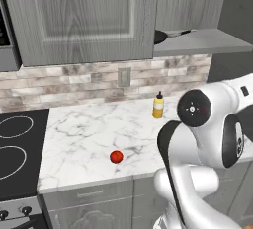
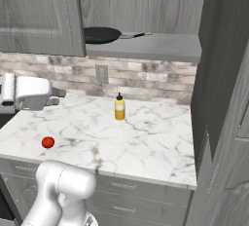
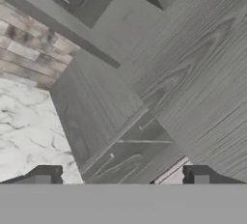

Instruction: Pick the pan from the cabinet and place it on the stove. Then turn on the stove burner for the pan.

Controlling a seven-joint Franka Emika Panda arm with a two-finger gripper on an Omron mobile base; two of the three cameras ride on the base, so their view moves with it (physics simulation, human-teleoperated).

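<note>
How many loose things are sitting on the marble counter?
2: a yellow bottle standing near the brick wall below the open shelf, and a small red tomato lying near the counter's front edge. The arm may hide others.

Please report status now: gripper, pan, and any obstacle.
Gripper open, empty, facing grey cabinet panels. Pan on the cabinet shelf, door open, not yet picked. Stove bare. Yellow bottle and tomato on the counter below, away from the shelf.
</note>
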